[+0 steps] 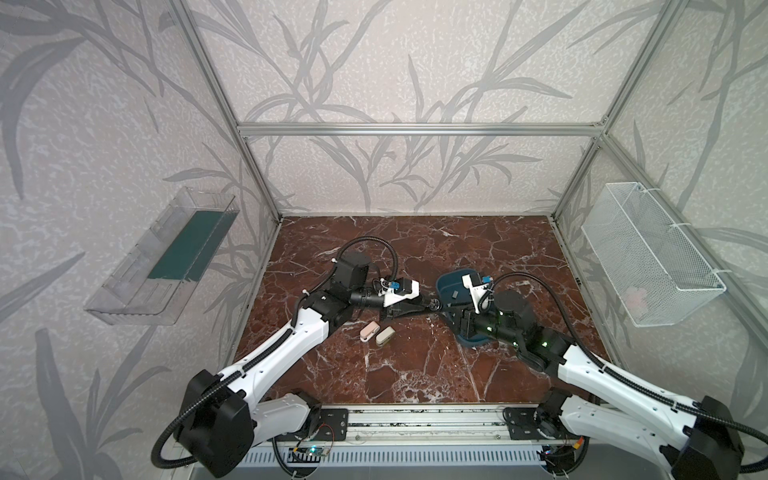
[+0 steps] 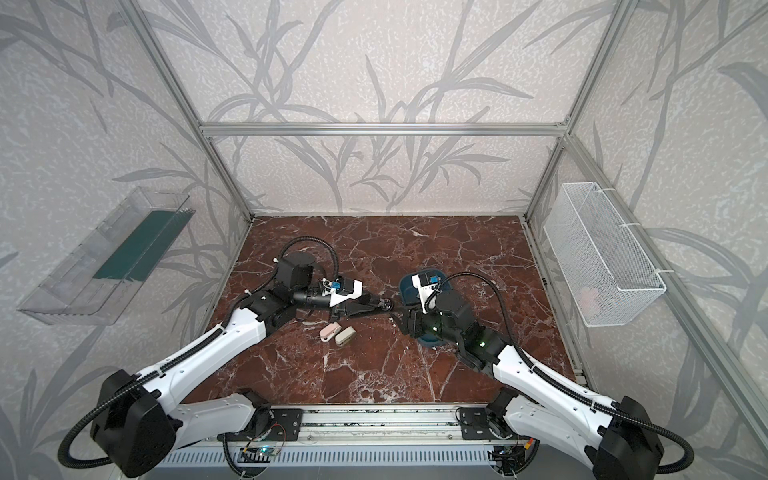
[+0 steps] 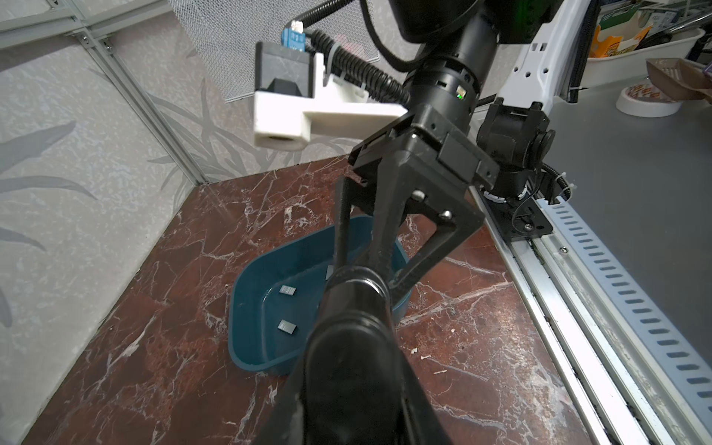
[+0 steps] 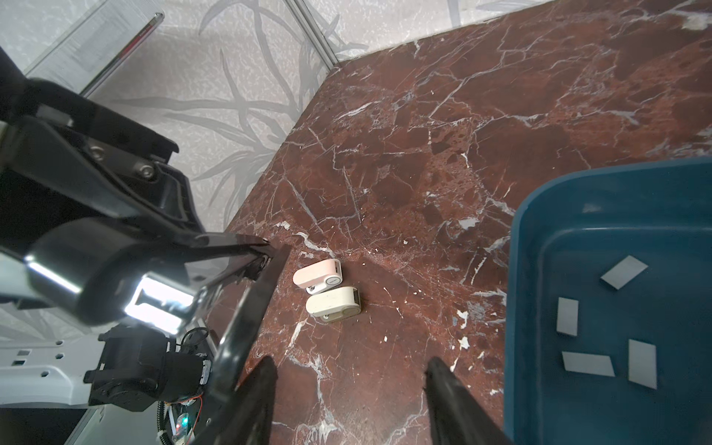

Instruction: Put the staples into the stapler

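Note:
My left gripper [image 1: 431, 306] is shut on the black stapler [image 3: 346, 346] and holds it high above the marble near the middle. In the right wrist view the stapler's shiny metal part [image 4: 162, 302] shows, with a long black arm [image 4: 246, 319] swung away from it. My right gripper [image 4: 350, 370] is open with nothing between its fingers. It stands at the stapler's far end, one finger [image 4: 266, 370] next to that black arm. Several flat grey staples [image 4: 567, 316] [image 3: 287, 326] lie in the blue tray [image 4: 518, 269] under the right arm.
Two small staplers, one pink [image 1: 369, 330] and one beige [image 1: 384, 336], lie side by side on the marble in front of the left gripper. A clear shelf [image 1: 162, 257] hangs on the left wall and a white wire basket [image 1: 652, 253] on the right wall.

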Controlling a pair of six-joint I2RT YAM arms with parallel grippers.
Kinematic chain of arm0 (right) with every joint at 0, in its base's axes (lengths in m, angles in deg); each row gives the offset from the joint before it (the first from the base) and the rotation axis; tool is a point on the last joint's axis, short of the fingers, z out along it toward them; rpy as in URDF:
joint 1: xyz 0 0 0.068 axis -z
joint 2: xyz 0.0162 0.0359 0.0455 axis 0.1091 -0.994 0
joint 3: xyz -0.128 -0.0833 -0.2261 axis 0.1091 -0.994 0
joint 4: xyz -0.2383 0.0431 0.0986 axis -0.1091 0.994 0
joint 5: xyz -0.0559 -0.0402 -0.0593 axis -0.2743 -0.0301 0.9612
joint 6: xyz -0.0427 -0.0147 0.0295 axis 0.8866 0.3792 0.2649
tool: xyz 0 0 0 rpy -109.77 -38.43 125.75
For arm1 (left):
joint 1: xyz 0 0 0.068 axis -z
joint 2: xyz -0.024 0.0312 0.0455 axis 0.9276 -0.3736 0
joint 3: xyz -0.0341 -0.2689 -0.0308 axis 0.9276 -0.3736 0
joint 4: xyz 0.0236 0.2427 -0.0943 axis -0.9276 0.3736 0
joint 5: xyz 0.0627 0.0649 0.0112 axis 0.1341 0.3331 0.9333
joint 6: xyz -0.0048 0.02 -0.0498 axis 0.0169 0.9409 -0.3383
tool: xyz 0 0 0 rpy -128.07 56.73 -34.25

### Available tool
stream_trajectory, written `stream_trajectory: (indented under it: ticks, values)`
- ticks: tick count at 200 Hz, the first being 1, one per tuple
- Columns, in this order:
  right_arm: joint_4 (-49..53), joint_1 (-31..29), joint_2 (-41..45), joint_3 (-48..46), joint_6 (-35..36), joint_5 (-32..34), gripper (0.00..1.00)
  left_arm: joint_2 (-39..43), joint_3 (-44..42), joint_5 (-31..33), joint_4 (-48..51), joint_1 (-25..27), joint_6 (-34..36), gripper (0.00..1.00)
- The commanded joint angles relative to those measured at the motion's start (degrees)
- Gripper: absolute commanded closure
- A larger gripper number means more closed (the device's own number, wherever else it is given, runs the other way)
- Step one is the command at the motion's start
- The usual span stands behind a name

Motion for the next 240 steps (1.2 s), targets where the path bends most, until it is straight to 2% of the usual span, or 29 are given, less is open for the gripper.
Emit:
stream_trajectory:
  ticks: [1, 30, 90, 133, 156, 205, 240]
  values:
    - [-3.3, -0.6, 3.7, -0.8, 1.0, 0.1, 0.38, -0.1, 2.7, 3.7, 0.3, 0.0, 3.6, 1.00]
    - [-4.2, -0.7, 6.9, -2.1, 1.2, 0.4, 0.38, -1.0, 3.7, 7.2, 3.6, -0.5, 6.3, 1.00]
    - [-1.4, -0.7, 3.4, 0.8, 1.4, 0.9, 0.40, 0.1, 3.2, 1.3, 3.8, 3.4, 7.1, 1.00]
    - [-1.1, -0.7, -1.0, 2.0, 0.6, 0.9, 0.43, 1.1, 3.1, -2.0, 2.0, 3.9, 4.8, 1.00]
    - [-1.7, -0.7, -2.7, 1.6, -0.2, 1.0, 0.46, 2.7, 2.3, -3.1, -2.2, 3.4, 0.4, 1.00]
    - [-6.7, -2.8, -7.0, -1.2, -1.2, 2.0, 0.52, 6.1, -0.7, -8.1, -20.7, -1.8, -17.4, 1.00]
    - [-7.2, -5.1, -9.3, -0.8, -0.8, 3.8, 0.53, 6.4, -1.1, -11.5, -25.1, -2.9, -21.8, 1.00]
